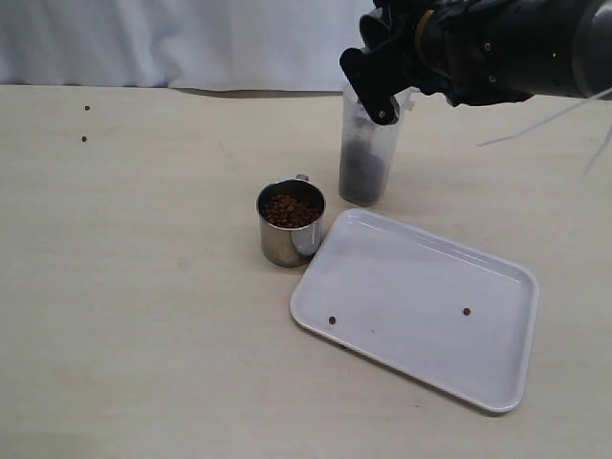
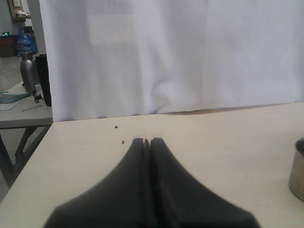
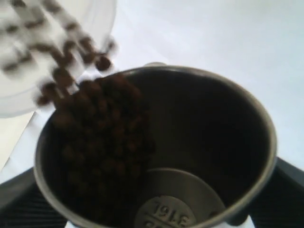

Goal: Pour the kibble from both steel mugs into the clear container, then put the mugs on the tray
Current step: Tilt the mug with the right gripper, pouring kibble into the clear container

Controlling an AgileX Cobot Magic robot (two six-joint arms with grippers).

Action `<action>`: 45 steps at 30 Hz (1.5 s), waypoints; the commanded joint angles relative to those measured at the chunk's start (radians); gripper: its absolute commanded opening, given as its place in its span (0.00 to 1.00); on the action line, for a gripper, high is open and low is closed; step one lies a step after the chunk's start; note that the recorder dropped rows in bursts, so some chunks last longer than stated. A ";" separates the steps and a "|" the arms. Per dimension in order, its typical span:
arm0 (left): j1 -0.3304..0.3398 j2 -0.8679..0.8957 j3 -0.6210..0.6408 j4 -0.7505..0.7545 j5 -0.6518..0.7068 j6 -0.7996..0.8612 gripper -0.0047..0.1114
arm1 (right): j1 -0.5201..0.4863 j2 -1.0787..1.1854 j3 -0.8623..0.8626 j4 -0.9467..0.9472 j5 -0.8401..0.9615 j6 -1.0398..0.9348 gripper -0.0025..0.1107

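My right gripper (image 1: pixel 381 88) hangs at the top right, over the clear container (image 1: pixel 369 143). It is shut on a steel mug (image 3: pixel 259 123) that is tipped toward the container's rim (image 3: pixel 80 33). Kibble (image 3: pixel 102 128) slides out of that mug in a blurred stream. Dark kibble (image 1: pixel 361 177) fills the container's lower part. In the exterior view the arm hides the held mug. The second steel mug (image 1: pixel 290 225) stands upright on the table, full of kibble (image 1: pixel 290 209), just left of the white tray (image 1: pixel 421 287). My left gripper (image 2: pixel 148 141) is shut and empty, well above the table.
Two loose pellets (image 1: pixel 332 320) lie on the tray, and two more (image 1: pixel 84 139) lie far left on the table. A white curtain (image 1: pixel 191 38) backs the table. The standing mug's edge (image 2: pixel 298 168) shows in the left wrist view.
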 commanded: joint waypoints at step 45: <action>0.001 -0.003 0.002 -0.007 -0.005 -0.006 0.04 | 0.084 -0.008 -0.008 -0.010 0.185 -0.198 0.07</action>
